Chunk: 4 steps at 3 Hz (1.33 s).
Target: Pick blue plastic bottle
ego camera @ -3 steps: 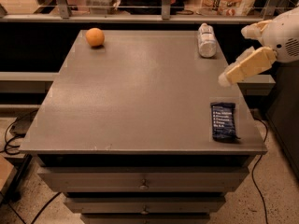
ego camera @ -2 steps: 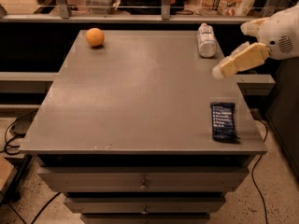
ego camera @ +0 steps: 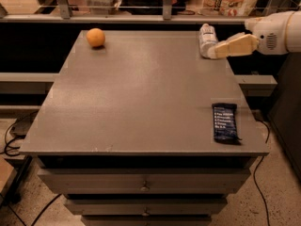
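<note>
Gripper (ego camera: 222, 50) had swung from beside the table's right edge up to the far-right corner, tip just beside the small clear-whitish plastic bottle with a blue-printed label (ego camera: 205, 36), which stood upright on the grey table (ego camera: 141, 102). The gripper was fully open. Approach looked nearly done; grasp and lift were left. Round orange fruit (ego camera: 95, 37) and flat dark blue snack bar (ego camera: 225, 121) sat well apart from it

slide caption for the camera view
Gripper beside the blue plastic bottle, far right of the table; orange far left, snack bar near right.
</note>
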### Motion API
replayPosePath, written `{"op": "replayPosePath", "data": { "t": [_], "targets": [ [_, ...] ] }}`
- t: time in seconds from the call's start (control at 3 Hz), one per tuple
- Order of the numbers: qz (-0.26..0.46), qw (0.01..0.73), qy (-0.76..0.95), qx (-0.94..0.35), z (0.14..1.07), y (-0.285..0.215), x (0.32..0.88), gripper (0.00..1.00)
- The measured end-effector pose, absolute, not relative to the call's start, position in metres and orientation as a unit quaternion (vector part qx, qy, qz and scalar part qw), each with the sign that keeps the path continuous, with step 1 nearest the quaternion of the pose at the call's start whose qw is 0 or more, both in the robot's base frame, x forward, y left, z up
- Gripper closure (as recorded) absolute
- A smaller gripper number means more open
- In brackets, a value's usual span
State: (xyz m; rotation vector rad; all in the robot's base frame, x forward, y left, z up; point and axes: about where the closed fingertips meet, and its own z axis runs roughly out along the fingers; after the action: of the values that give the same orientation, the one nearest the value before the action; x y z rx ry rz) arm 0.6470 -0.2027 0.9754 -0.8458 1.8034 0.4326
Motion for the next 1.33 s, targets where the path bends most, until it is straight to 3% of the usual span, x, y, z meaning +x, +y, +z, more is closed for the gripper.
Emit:
{"op": "replayPosePath", "data": {
  "t": [0.67, 1.33],
  "targets": [
    [0.174, 0.561, 0.763, -0.272, 0.943, -0.232, 0.726, 0.00],
    [0.153, 0.574, 0.772, -0.225, 0.914, -0.230, 0.786, 0.00]
  ]
}}
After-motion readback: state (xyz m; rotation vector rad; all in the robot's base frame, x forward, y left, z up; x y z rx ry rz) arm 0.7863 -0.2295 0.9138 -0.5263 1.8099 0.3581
